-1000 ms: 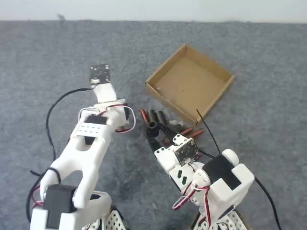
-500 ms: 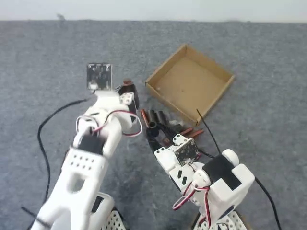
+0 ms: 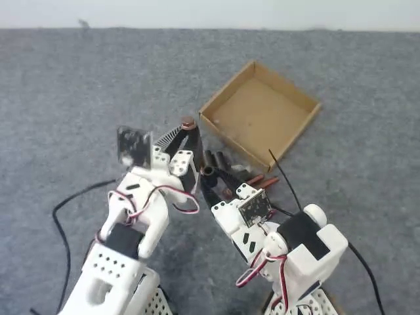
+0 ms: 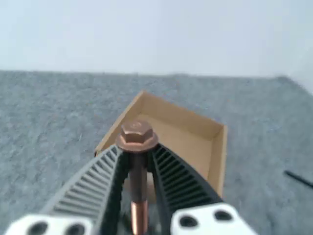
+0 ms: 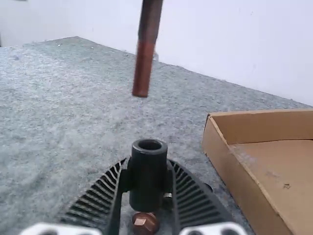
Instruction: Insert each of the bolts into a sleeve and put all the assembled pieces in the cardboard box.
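The left gripper (image 3: 187, 129) points forward, its fingers clamped on a bolt (image 4: 136, 139) held head-up. Just behind and below it, the right gripper (image 3: 209, 176) clasps a sleeve (image 5: 148, 169) upright. Both arms stretch forward.

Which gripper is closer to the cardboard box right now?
Left. The left gripper, shut on a bolt, sits just off the nearest corner of the cardboard box; the right gripper, holding a sleeve, is farther back, beside the loose parts.
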Available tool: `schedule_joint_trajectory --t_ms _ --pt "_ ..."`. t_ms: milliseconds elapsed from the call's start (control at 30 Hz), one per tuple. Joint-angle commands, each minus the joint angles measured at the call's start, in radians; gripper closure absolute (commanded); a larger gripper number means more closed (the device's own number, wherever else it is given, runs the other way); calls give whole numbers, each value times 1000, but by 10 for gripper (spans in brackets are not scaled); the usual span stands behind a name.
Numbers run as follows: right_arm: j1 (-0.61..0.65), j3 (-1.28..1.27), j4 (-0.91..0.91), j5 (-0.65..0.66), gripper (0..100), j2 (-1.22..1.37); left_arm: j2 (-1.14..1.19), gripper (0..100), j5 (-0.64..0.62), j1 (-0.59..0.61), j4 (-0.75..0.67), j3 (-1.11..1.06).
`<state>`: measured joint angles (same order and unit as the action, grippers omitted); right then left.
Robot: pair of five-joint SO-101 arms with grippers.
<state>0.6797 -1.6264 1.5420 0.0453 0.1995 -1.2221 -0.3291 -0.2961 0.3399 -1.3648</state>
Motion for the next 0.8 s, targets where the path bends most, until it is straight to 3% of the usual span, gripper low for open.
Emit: schedule_joint_trajectory --t_ms 0,767 --pt "7 -15 -7 18 992 -5 -137 990 -2 -48 -61 -45" --pt "36 5 -61 20 992 -13 -255 989 -2 -81 -61 -217"
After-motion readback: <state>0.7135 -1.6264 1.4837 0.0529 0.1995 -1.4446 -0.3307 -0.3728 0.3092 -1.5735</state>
